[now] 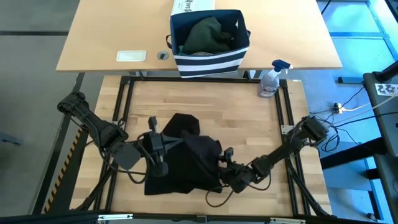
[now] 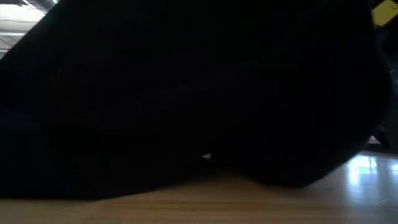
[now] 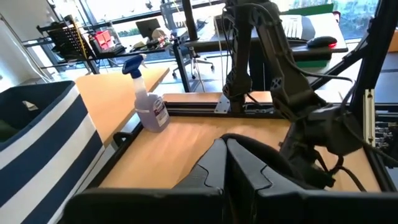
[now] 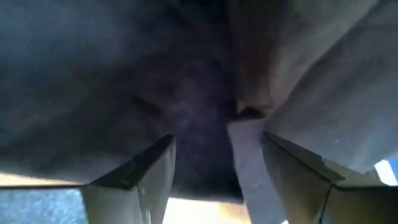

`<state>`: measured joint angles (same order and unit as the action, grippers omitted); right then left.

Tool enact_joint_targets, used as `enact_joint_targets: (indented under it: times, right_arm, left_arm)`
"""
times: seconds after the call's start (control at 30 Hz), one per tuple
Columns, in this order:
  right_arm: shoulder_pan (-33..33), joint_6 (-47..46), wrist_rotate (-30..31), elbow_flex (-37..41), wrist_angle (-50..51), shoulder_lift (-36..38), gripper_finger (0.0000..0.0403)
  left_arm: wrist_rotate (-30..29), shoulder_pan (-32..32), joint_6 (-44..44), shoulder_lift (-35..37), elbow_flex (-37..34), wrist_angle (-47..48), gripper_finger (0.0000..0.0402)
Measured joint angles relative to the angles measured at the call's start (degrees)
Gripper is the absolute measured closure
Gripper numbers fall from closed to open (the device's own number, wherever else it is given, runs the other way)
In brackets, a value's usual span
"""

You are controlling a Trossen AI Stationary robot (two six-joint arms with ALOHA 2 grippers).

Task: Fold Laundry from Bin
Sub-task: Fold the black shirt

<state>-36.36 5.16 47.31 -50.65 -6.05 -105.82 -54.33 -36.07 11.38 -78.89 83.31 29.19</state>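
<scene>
A black garment (image 1: 186,158) lies heaped on the wooden table's middle, and it fills the low view (image 2: 186,93). My left gripper (image 1: 171,143) is shut on it from the table's left, held up above the table. My right gripper (image 1: 224,171) stands open and low at the garment's right edge. In the right wrist view its fingers (image 4: 217,180) straddle black cloth (image 4: 186,93) just ahead, and I cannot tell whether they touch it. The navy, white-striped bin (image 1: 208,59) stands on the far table with a dark green garment (image 1: 208,34) inside. My left gripper pinches a part of the black garment's upper left side (image 3: 249,148) between its two shut fingers, coming nearly level from the table's left. The cloth rises to a peak at the fingers and falls away slack, with its lower part (image 1: 180,183) on the table. The fingers hide which layers they have.
A spray bottle (image 1: 272,78) stands at the table's far right corner, also in the left wrist view (image 3: 149,99). A white printed box (image 1: 193,6) sits behind the bin. Bare wood (image 1: 249,118) lies between the garment and the far frame rail.
</scene>
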Motion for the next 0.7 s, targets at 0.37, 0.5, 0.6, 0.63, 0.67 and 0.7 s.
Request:
enact_joint_targets:
  times: [0.37,0.5,0.6,0.63,0.67,0.7]
  right_arm:
    - [3.68,-0.18,7.77,-0.02,-7.01,-0.3,0.0236]
    - [4.17,0.23,9.24,-0.02,-6.71,0.08,0.0345]
    - [3.53,1.06,9.89,-0.02,-5.37,1.59,0.039]
    - [2.99,1.11,11.06,-0.02,-5.19,2.19,0.0388]
    - [2.21,1.26,12.76,-0.02,-4.86,2.87,0.0388]
    - [1.35,1.69,14.29,-0.02,-4.18,3.89,0.0392]
  left_arm:
    - [0.05,0.0,-1.03,-0.07,0.0,-0.7,0.0401]
    - [0.13,-0.36,-1.03,-0.07,0.0,-0.65,0.0401]
    - [0.13,-0.48,-1.02,-0.07,0.0,-0.36,0.0401]
    - [0.17,-0.58,-1.0,-0.07,0.0,0.02,0.0401]
    - [0.19,-0.75,-0.87,-0.07,0.0,0.51,0.0401]
    - [0.25,-0.88,-0.36,-0.07,0.0,1.13,0.0401]
